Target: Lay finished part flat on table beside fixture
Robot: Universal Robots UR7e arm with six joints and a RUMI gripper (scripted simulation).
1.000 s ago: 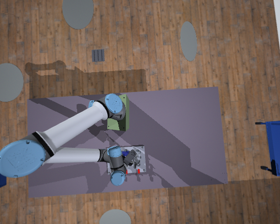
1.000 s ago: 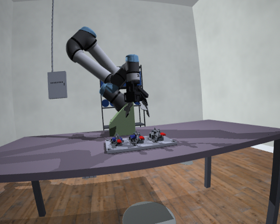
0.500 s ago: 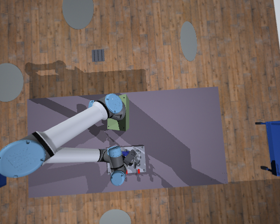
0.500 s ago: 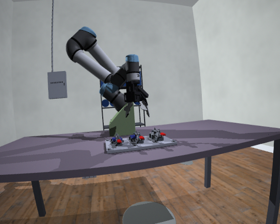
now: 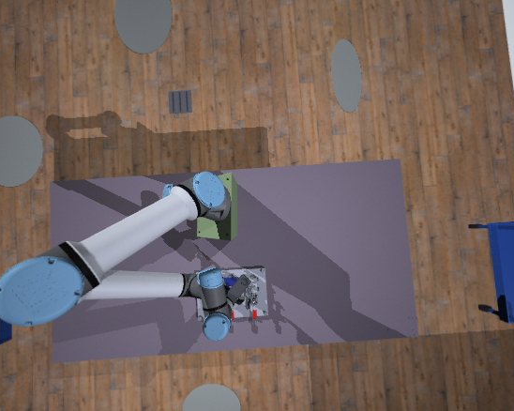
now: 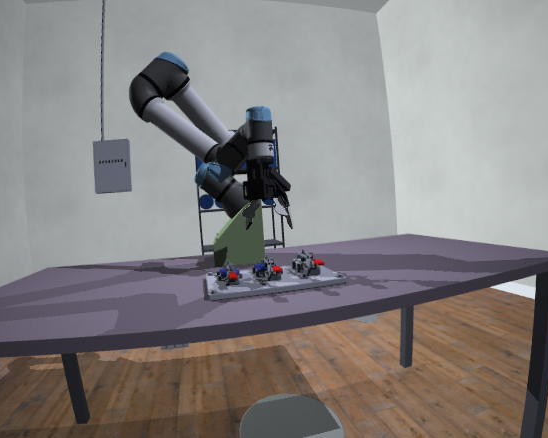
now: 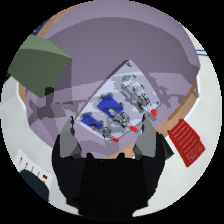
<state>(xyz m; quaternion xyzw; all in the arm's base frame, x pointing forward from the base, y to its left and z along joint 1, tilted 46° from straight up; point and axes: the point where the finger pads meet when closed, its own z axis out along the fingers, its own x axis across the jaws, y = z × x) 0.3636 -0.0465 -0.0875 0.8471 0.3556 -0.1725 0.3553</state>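
The grey fixture plate [image 6: 274,282] lies on the purple table and carries three clamp stations with red handles. Two blue blanks [image 6: 225,272] [image 6: 262,269] sit in the left and middle stations. The grey finished part [image 6: 302,263] sits in the right station. My gripper [image 6: 269,220] is open and empty, pointing down, well above the middle of the plate. In the wrist view the plate [image 7: 120,107] lies diagonally beyond my fingers, with the blue blanks [image 7: 111,106] [image 7: 90,121] and the grey part [image 7: 136,92]. From above, my wrist covers part of the plate.
The green wedge-shaped arm base [image 6: 239,240] stands on the table just behind the plate, also seen from above [image 5: 218,206]. A blue cart [image 5: 513,272] stands off the table's right end. A shelf rack stands behind the table. Round grey stools [image 6: 289,415] sit on the floor.
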